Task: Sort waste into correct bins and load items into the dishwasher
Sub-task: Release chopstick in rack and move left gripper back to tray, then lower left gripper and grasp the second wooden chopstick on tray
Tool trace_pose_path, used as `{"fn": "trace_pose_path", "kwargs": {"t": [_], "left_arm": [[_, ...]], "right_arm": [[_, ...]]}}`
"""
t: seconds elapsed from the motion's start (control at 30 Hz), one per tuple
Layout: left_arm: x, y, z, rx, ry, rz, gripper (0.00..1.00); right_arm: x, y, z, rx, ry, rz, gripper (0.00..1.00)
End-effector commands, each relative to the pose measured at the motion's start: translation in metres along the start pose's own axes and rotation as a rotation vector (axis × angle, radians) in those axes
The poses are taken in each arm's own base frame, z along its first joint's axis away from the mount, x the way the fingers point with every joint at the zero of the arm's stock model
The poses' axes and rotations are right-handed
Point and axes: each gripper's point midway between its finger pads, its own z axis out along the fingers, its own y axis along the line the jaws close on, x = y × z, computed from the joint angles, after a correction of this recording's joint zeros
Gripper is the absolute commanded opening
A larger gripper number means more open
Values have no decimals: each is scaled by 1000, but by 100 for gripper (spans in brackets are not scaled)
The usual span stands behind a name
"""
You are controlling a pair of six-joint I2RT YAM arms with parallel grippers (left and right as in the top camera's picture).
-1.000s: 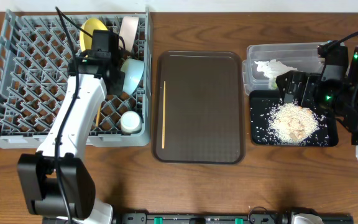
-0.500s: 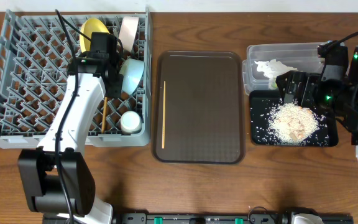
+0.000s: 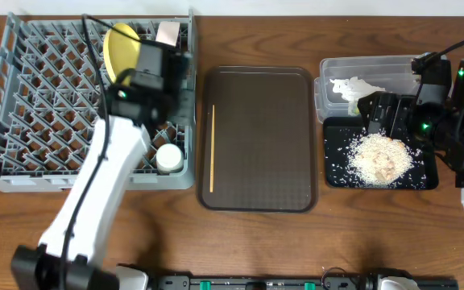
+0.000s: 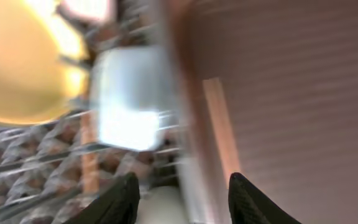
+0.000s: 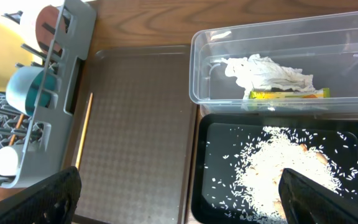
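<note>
The left wrist view is blurred by motion. My left gripper (image 4: pixel 185 202) hangs open and holds nothing, above the right edge of the grey dishwasher rack (image 3: pixel 22 105). In the rack stand the yellow plate (image 3: pixel 119 44), the light blue bowl (image 4: pixel 132 93), a white bowl (image 5: pixel 36 22) and the small white cup (image 3: pixel 167 157). One chopstick (image 3: pixel 213 149) lies on the brown serving tray (image 3: pixel 260 137). My right gripper (image 5: pixel 188 199) is wide open over the black tray (image 3: pixel 425 177) with its heap of rice crumbs (image 3: pixel 381 157). The clear tub (image 3: pixel 369 64) holds the napkin (image 5: pixel 266 71) and the wrapper (image 5: pixel 288 94).
The brown serving tray lies between the rack and the two bins. The left arm (image 3: pixel 111 161) stretches across the rack's near right part. Bare wooden table (image 3: pixel 256 242) runs along the front.
The left gripper went from shut to open. A chopstick showed lying in the rack half a second ago. The left arm has since risen and swung right. The right arm has not moved.
</note>
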Motion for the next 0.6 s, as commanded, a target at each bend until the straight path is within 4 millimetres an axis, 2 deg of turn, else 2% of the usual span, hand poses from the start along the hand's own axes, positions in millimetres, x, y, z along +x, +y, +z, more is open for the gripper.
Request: {"fn": "trace_pose_path", "kwargs": {"t": [0.0, 0.07, 0.17, 0.33, 0.47, 0.57], "left_arm": [[10, -44, 4, 108, 50, -148, 44], [22, -54, 16, 62, 94, -270, 43], [34, -66, 35, -15, 133, -354, 44], [48, -80, 70, -87, 180, -312, 44], [66, -77, 97, -130, 256, -279, 44], [80, -76, 115, -141, 316, -179, 48]], "right_arm": [[0, -2, 1, 5, 2, 11, 99], [0, -2, 1, 5, 2, 11, 99], [0, -2, 1, 5, 2, 11, 99], [0, -2, 1, 5, 2, 11, 99], [0, -2, 1, 5, 2, 11, 99], [0, -2, 1, 5, 2, 11, 99]]}}
